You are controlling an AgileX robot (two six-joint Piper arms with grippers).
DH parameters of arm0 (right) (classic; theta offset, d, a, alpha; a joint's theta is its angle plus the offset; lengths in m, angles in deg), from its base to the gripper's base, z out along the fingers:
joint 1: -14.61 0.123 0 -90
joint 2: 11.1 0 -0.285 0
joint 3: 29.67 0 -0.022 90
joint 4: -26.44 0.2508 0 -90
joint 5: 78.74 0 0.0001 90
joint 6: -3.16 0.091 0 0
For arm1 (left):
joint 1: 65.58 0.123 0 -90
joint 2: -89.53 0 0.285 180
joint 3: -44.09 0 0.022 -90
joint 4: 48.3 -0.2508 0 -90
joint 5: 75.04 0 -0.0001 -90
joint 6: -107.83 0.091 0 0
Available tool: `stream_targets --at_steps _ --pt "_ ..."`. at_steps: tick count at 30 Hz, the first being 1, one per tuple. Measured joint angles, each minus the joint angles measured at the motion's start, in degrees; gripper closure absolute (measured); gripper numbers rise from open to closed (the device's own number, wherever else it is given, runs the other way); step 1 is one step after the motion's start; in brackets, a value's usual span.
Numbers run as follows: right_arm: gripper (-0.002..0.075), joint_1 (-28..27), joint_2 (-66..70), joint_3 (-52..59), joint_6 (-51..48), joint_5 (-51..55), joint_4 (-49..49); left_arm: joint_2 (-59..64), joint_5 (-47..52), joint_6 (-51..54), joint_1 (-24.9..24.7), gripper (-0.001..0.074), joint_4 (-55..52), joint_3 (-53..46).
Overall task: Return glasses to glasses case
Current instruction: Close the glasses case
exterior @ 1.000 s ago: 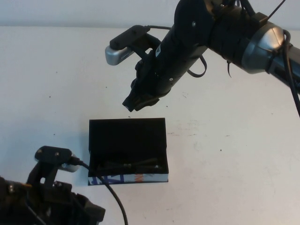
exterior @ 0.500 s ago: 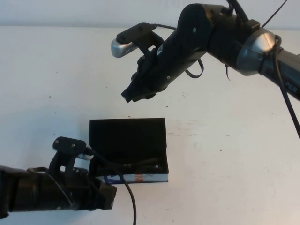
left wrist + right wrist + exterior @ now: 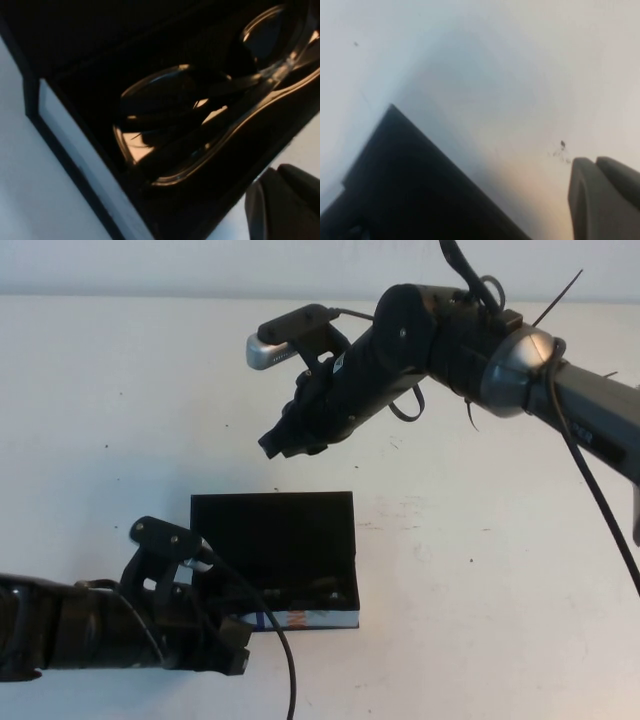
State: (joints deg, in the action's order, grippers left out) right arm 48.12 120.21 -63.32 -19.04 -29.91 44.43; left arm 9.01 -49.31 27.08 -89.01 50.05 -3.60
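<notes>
Glasses case (image 3: 272,530): one rectangular black box, flat hinged lid standing open, matte black lining, white near side with blue and orange print.
Glasses (image 3: 210,115): one pair, glossy dark plastic frame, two rounded-rectangular reflective lenses — lying inside the case.
Left gripper (image 3: 232,648): low at the case's near-left corner; fingers pressed together, holding nothing.
Right gripper (image 3: 285,443): above the table beyond the case, black fingers pressed together, holding nothing.
Table (image 3: 480,570): one smooth white surface — faint specks.

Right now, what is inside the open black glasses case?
The dark thick-framed glasses lie inside the black rectangular glasses case, lid open. The left gripper hides the case's near-left corner. The right gripper hangs above the table beyond the case.
</notes>
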Motion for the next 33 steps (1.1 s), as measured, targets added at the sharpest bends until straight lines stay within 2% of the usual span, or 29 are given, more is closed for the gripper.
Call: stream_targets --at_steps 12,33 --pt "0.0737 -0.1 4.8 -1.0 0.0 -0.4 0.3 1.6 0.3 0.9 0.0 0.0736 0.0 0.6" --pt "0.0739 -0.6 6.7 -3.5 0.0 10.8 2.2 1.6 0.0 1.9 -0.4 0.0736 -0.4 0.7"
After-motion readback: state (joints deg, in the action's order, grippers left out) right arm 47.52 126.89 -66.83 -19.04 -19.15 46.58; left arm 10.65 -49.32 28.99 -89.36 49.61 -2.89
